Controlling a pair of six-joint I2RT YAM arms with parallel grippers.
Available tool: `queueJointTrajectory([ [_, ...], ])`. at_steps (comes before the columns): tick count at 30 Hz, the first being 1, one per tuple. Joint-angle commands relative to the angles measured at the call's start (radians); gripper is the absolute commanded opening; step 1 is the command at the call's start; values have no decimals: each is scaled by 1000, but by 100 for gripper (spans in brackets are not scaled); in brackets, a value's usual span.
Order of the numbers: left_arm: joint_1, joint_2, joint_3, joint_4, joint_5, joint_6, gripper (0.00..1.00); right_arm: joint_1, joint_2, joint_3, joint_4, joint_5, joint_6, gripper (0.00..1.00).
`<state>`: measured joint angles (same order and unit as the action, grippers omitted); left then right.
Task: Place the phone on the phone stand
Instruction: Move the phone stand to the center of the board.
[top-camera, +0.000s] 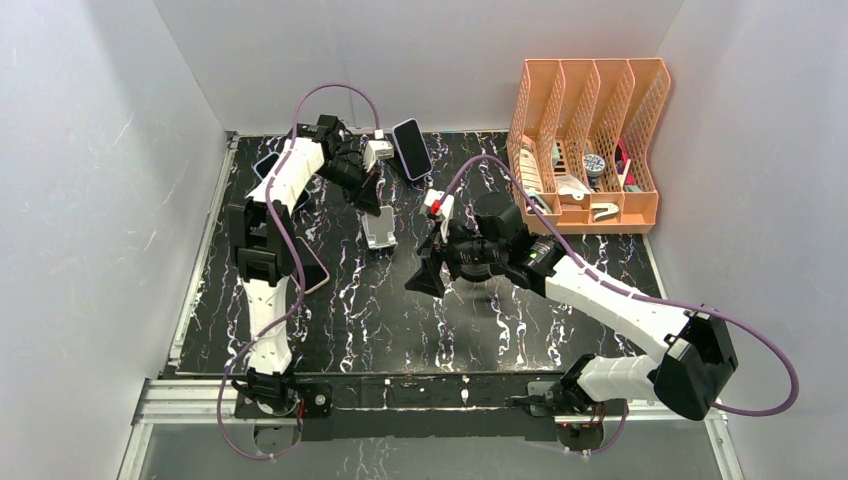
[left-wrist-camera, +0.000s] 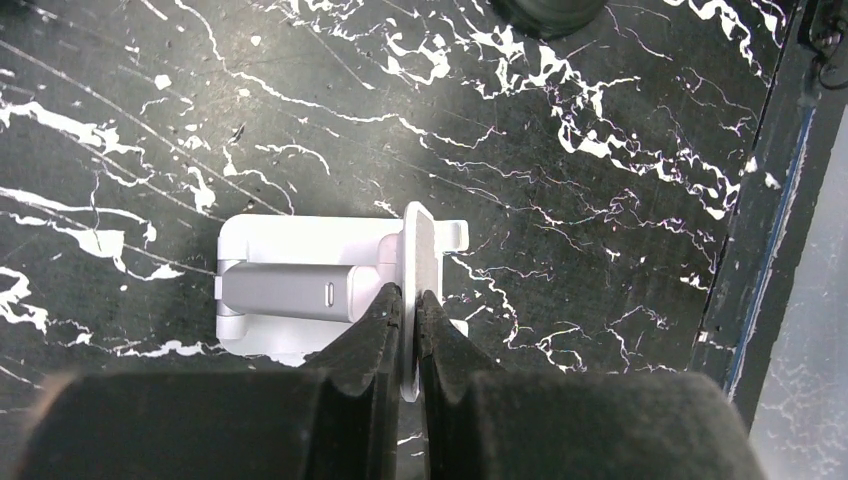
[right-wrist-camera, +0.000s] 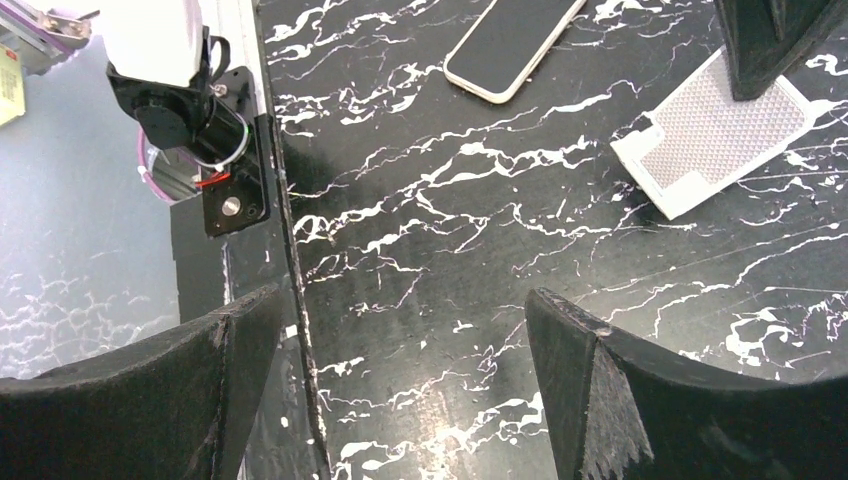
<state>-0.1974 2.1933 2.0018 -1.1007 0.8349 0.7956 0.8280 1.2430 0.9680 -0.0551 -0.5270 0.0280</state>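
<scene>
The white phone stand (top-camera: 379, 230) stands on the black marble table, left of centre. My left gripper (top-camera: 371, 204) reaches down onto it and is shut on the stand's thin upright plate (left-wrist-camera: 418, 250), seen edge-on between the fingers in the left wrist view. The stand's perforated plate (right-wrist-camera: 715, 130) also shows in the right wrist view. A black-screened phone with a pale rim (right-wrist-camera: 510, 40) (top-camera: 312, 268) lies flat left of the stand, partly under the left arm. My right gripper (top-camera: 425, 275) hangs open and empty over bare table right of the stand.
A dark phone (top-camera: 411, 148) stands propped up at the table's back, behind the stand. Another phone (top-camera: 264, 165) shows partly under the left arm at the far left. An orange file organiser (top-camera: 590, 140) with small items stands at the back right. White walls enclose the table.
</scene>
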Motion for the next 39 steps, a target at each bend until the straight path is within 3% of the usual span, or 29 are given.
queueJointTrajectory([
  [1,-36,-90,-6,-35,42,70,0,7,0,30,-4,21,-26,99],
  [10,-86,-264,-353,373,107,-94,0,6,12,25,1,21,-53,99],
  [15,-104,-278,-413,457,120,-146,1,6,16,16,14,17,-52,99],
  [17,-107,-274,-416,459,115,-149,28,6,18,12,18,26,-44,99],
  [23,-105,-314,-418,443,-1,-133,95,6,31,-17,60,130,17,99],
  [24,-101,-330,-419,441,-25,-132,98,8,26,-26,92,139,23,99],
  [27,-47,-390,-403,424,-56,-150,98,32,-9,-65,201,161,28,99],
  [30,78,-495,-420,476,-71,-262,98,95,10,-49,261,200,29,99],
  [34,284,-723,-646,849,-108,-620,98,272,136,68,257,392,-8,99],
  [37,376,-872,-820,1001,-283,-868,98,354,293,204,230,502,-3,99],
  [39,402,-922,-877,970,-524,-1025,98,386,418,329,151,570,10,99],
])
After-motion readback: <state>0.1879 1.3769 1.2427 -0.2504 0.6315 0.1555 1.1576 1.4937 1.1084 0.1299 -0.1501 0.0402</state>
